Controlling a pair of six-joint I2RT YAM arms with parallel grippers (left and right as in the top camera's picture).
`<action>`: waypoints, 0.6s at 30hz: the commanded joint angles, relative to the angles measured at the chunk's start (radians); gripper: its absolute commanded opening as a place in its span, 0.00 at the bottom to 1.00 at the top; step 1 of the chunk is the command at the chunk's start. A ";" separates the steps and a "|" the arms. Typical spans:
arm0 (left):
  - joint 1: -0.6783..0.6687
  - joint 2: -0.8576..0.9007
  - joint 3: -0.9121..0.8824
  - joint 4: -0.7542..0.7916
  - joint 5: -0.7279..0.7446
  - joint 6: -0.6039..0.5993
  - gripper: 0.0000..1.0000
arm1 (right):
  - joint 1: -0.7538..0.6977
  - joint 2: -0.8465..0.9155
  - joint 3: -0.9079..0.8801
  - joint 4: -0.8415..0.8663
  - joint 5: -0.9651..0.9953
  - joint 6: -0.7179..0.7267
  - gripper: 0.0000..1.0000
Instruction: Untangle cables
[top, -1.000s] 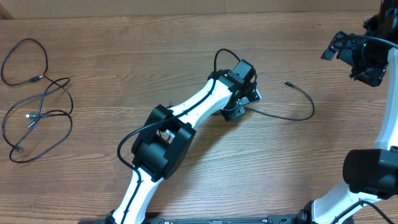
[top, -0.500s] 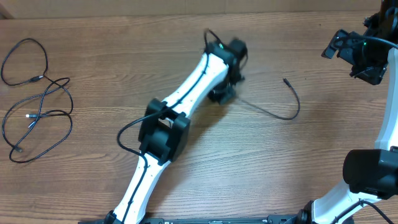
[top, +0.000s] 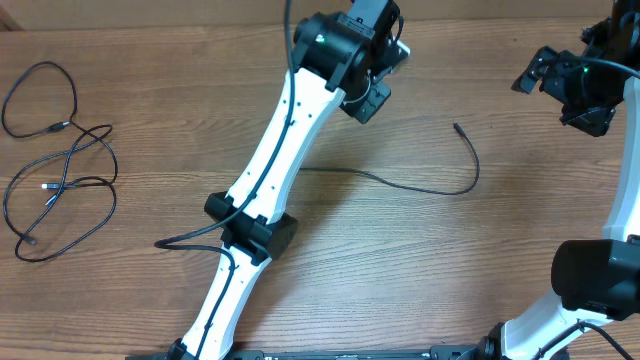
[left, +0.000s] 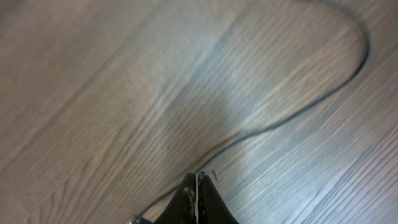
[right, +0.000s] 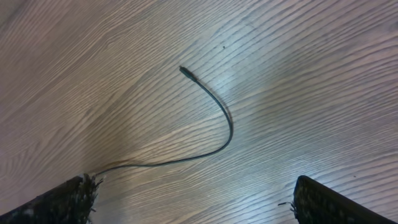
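Left tool (left: 196, 199) is clenched on nothing. One loose cable (top: 420, 190) lies mid-worktop (top: 150, 60). My right wrist cam catches its plug (right: 185, 70), with the right tool (right: 194, 198) spread wide. Only overhead shows me the tangle (top: 60, 170) far left.

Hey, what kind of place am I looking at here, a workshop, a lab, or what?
Probably a robotics lab bench: two robot arms work at a wood-grain table, with thin black cables laid out on it.

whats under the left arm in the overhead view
The loose cable runs left along the wood and slips beneath the left arm. Its end on that side is covered by the arm, so where it stops cannot be seen.
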 joint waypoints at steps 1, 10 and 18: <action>0.034 -0.032 0.034 -0.006 -0.013 -0.138 0.18 | 0.000 -0.001 -0.004 -0.005 -0.019 -0.016 1.00; 0.177 -0.036 -0.046 -0.006 0.156 -0.257 0.72 | 0.000 -0.001 -0.004 -0.011 -0.015 -0.035 1.00; 0.185 -0.057 -0.104 -0.006 0.146 -0.245 0.96 | 0.000 -0.001 -0.004 -0.004 -0.015 -0.035 1.00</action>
